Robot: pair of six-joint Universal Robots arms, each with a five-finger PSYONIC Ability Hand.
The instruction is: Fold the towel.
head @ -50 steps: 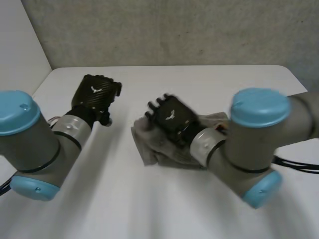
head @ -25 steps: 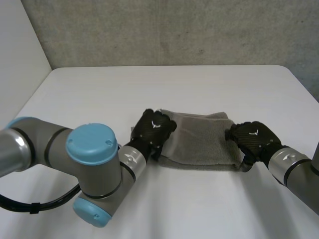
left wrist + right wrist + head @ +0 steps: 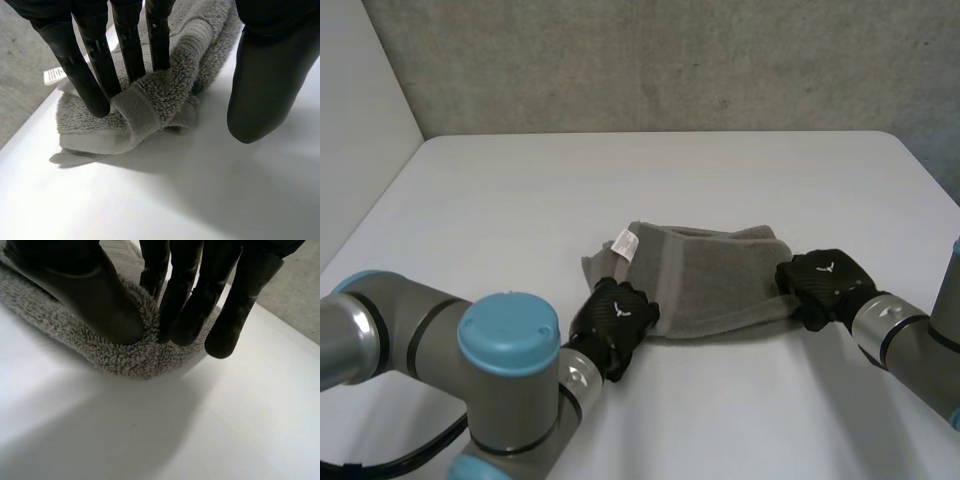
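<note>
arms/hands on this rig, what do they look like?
Grey tubular arms with black seam rings; round light-blue cap on the left arm. Left hand and right hand are black, each with a small white mark on its back.

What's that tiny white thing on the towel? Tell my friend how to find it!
Look at the white table, then the grey towel lying on it. At the towel's end by the left hand, a small white tag sticks out, the one white bit on the grey cloth.

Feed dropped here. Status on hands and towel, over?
Left hand open, fingers pressing towel at near-left corner. Right hand pinching right edge. Towel folded, rumpled, on table.
</note>
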